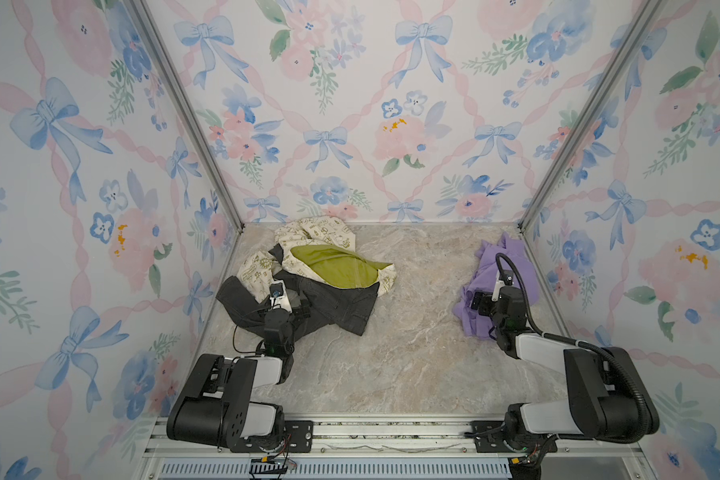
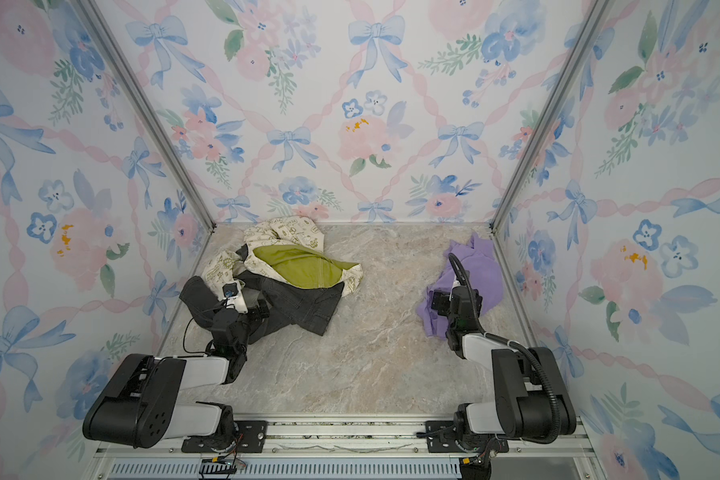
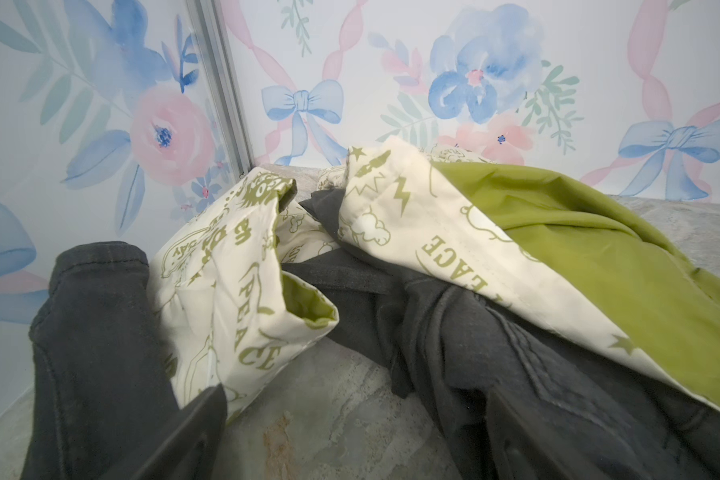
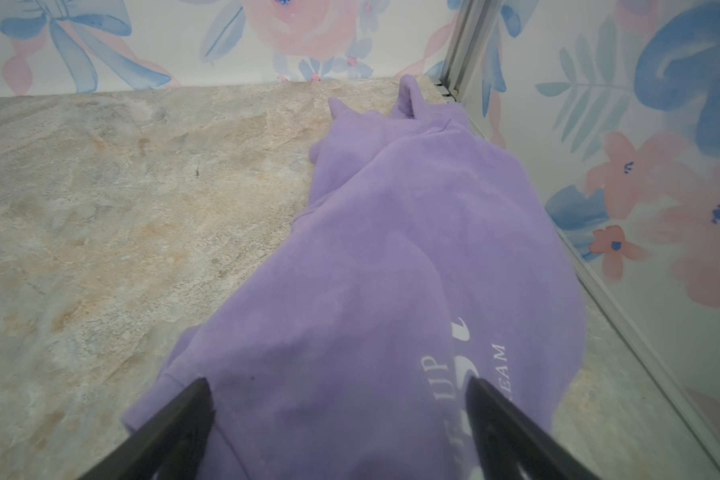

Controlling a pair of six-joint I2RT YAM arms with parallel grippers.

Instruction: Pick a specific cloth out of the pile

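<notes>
The cloth [image 1: 516, 266] [image 2: 481, 266], a lavender T-shirt with white lettering, lies crumpled by the right wall, apart from the pile. My right gripper [image 1: 497, 297] [image 4: 337, 386] is open low over its near end, and the fabric [image 4: 391, 270] shows between the two fingertips. The pile [image 1: 333, 266] [image 2: 300, 268] sits at the back left: cream printed fabric [image 3: 225, 291] with olive lining on dark grey denim [image 1: 341, 307] [image 3: 474, 332]. My left gripper [image 1: 281, 307] [image 3: 356, 415] is open over the pile's near edge, with bare table between its fingers.
Floral walls close in the marble table [image 1: 412, 353] on three sides, with aluminium corner posts [image 1: 233, 208] [image 1: 528, 208]. A metal rail [image 1: 391, 432] carrying both arm bases runs along the front. Bare tabletop separates the pile from the lavender shirt.
</notes>
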